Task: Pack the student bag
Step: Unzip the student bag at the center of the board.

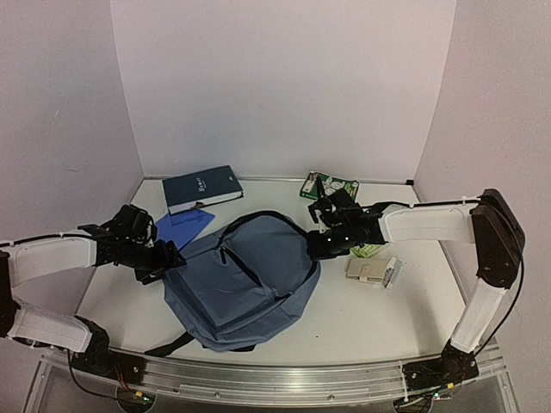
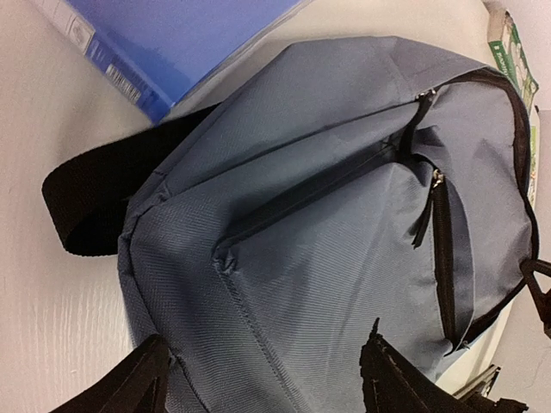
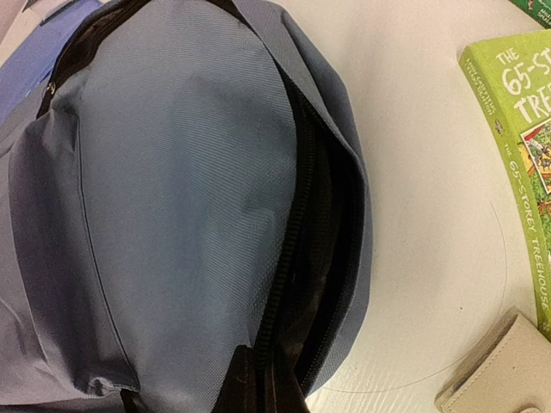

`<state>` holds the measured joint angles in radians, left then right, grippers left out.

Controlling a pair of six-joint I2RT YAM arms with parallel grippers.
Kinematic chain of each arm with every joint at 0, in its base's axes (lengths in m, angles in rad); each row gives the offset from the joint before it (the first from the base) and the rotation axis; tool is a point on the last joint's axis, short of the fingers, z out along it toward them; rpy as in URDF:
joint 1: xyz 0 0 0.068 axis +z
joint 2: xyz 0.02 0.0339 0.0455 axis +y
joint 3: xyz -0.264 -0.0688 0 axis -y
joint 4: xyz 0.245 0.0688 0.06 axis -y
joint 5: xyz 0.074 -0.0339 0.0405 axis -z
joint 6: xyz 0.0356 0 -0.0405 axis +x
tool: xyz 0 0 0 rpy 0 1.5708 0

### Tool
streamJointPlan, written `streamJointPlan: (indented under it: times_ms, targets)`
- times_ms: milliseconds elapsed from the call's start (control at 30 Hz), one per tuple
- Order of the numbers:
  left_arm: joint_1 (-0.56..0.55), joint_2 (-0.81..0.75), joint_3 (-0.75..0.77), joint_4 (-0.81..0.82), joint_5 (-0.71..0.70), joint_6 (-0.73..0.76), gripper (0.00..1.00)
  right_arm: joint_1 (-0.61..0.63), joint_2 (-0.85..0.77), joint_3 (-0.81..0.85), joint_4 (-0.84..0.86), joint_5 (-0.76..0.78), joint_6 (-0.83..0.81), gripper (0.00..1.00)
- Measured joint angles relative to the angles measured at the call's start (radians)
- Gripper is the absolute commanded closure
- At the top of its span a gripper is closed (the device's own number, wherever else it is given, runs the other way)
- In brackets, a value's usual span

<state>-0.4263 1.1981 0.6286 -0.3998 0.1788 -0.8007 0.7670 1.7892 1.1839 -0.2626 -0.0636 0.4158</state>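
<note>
The student bag (image 1: 245, 280), slate-blue with black zippers, lies flat in the middle of the table, its front pocket up. Its main zipper (image 3: 301, 241) gapes open along the right edge and shows a dark inside. My right gripper (image 1: 318, 245) is at that edge; in the right wrist view it (image 3: 258, 387) is shut, pinching the opening's front lip by the zipper. My left gripper (image 1: 164, 258) is at the bag's left side. In the left wrist view it (image 2: 267, 383) is open, fingers wide apart over the bag's fabric (image 2: 327, 258).
A dark blue book (image 1: 202, 188) and a flat bright-blue book (image 1: 185, 225) lie behind the bag's left. A green book (image 1: 329, 186) lies at the back, another (image 3: 516, 155) under my right arm. A beige case (image 1: 372, 271) lies right of the bag. A black strap (image 2: 95, 198) sticks out.
</note>
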Motion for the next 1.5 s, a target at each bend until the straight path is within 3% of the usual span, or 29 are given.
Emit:
streamJointPlan:
  times_ms: [200,400,633,833,933,1000,1200,1333,1500]
  targets:
    - [0.001,-0.008,-0.092,0.09,0.033,-0.069,0.49,0.031,-0.018,0.008,0.008,-0.059,-0.021,1.0]
    - [0.002,0.048,-0.097,0.142,0.046,-0.09,0.63,0.139,-0.041,0.039,0.068,-0.146,-0.031,1.0]
    - [0.002,0.132,-0.12,0.283,0.072,-0.101,0.68,0.309,-0.026,0.05,0.15,-0.308,-0.051,1.0]
    - [0.002,0.212,-0.117,0.428,0.088,-0.115,0.69,0.396,0.083,0.097,0.18,-0.396,-0.053,0.98]
    - [0.002,0.242,-0.092,0.452,0.091,-0.109,0.69,0.417,0.124,0.099,0.186,-0.421,-0.05,0.84]
    - [0.002,0.257,-0.068,0.452,0.089,-0.096,0.66,0.423,0.136,0.101,0.189,-0.43,-0.045,0.65]
    - [0.002,0.257,0.036,0.4,0.065,-0.018,0.45,0.43,0.123,0.106,0.192,-0.385,-0.048,0.29]
    - [0.002,0.209,0.094,0.33,0.02,0.042,0.31,0.429,0.041,0.106,0.166,-0.258,-0.048,0.16]
    - [0.002,0.12,0.132,0.25,-0.018,0.091,0.2,0.397,-0.11,0.106,0.122,-0.086,-0.048,0.07]
